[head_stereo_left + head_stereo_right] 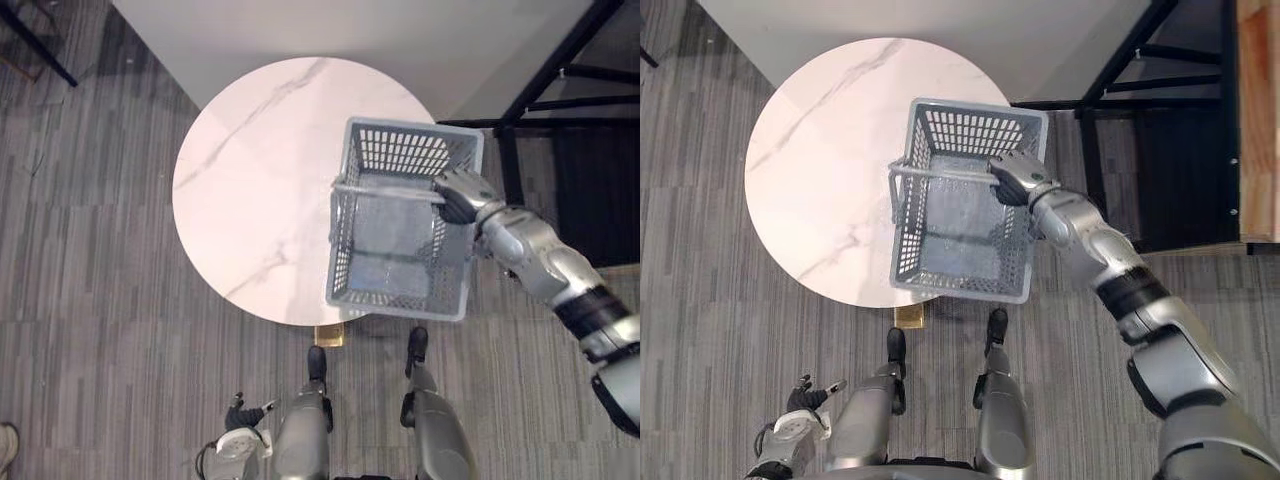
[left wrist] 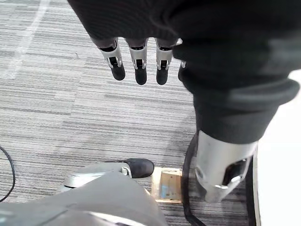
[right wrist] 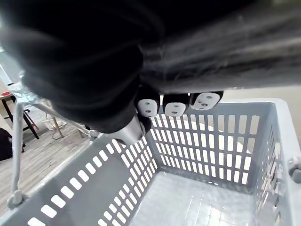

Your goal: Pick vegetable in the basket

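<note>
**Where the basket overhangs the table**

While the right hand (image 1: 458, 195) sits at the right end of the handle (image 1: 385, 190), the grey slotted basket (image 1: 410, 130) stands on the near right part of the round marble table (image 1: 260, 180). Its near end juts out past the table's edge, over the striped carpet (image 1: 90, 300). In the right wrist view the fingers (image 3: 176, 104) are curled in, their tips turned back toward the palm. The metal bar of the handle runs in beneath them, so the hand is closed around it (the dark cover hides the exact line of contact). Past the fingers, the basket's perforated walls and pale grey floor show plainly. Its near right corner is in plain view below the forearm in the head views.

The left hand (image 2: 140, 66) hangs low beside the leg, well apart from the table, its fingers straight and side by side, touching nothing.

A brass-coloured piece (image 1: 330, 335) peeks from under the table's near edge, most of it hidden. A black frame (image 1: 560, 70) stands at the far right, cut off by the edge.
</note>
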{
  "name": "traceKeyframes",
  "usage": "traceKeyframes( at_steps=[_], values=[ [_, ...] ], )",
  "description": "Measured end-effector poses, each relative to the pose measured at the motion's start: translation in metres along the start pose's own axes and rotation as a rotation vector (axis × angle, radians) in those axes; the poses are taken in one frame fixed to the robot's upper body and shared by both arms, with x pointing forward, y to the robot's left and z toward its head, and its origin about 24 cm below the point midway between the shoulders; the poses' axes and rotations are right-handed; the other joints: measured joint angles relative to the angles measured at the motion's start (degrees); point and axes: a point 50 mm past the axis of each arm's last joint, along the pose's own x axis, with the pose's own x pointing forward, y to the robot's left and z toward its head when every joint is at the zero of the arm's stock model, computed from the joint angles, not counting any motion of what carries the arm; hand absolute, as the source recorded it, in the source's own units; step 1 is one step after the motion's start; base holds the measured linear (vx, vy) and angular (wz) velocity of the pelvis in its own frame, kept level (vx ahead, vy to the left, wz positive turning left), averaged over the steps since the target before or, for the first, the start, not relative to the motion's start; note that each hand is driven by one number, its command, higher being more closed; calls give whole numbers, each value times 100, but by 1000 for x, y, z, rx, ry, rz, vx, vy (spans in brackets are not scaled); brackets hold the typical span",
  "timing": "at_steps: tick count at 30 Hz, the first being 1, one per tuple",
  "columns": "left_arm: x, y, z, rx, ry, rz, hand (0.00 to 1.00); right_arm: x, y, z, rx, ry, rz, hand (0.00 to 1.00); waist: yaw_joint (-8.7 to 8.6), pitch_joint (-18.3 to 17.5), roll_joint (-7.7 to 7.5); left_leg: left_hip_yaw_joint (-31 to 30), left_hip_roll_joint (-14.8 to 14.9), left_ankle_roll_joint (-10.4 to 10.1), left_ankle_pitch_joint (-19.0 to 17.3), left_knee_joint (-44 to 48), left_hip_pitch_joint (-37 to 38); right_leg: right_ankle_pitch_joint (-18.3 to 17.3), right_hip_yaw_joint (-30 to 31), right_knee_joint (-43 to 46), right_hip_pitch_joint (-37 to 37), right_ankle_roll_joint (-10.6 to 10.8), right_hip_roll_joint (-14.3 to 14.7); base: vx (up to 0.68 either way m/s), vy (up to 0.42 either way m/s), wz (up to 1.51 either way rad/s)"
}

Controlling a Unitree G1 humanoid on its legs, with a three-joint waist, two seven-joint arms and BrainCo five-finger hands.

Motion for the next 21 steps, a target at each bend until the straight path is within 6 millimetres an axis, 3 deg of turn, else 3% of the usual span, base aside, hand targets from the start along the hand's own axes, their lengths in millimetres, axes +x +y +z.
traceKeyframes(
  at_steps=[3,5,13,19,21],
  values=[
    [1,6,-2,22,2,7,0,-15,4,2,57,-17,-13,100,-25,-144,-158,80,16,0,0,-42,90,0,68,-2,26,0,22,9,-2,-14],
    [-1,8,-8,58,20,-4,0,-28,9,5,87,-26,-9,100,-49,-421,-244,128,21,-1,-1,-85,149,-2,124,-4,34,3,36,12,0,-13],
    [-8,15,-33,101,84,-16,0,-63,23,20,146,-129,106,100,-106,-989,-269,285,27,-16,-13,-238,541,-34,264,-9,261,40,54,3,5,-10],
    [-20,28,-66,110,186,-8,0,-84,47,22,221,-109,204,100,-151,-1282,-283,421,85,-54,-45,-397,992,-136,376,-5,561,74,135,14,-9,-12],
    [-25,29,-76,108,213,-4,0,-95,58,21,247,-81,237,100,-137,-1290,-294,410,217,-110,-358,157,975,-275,379,155,718,63,208,22,-12,-5]
  ],
)
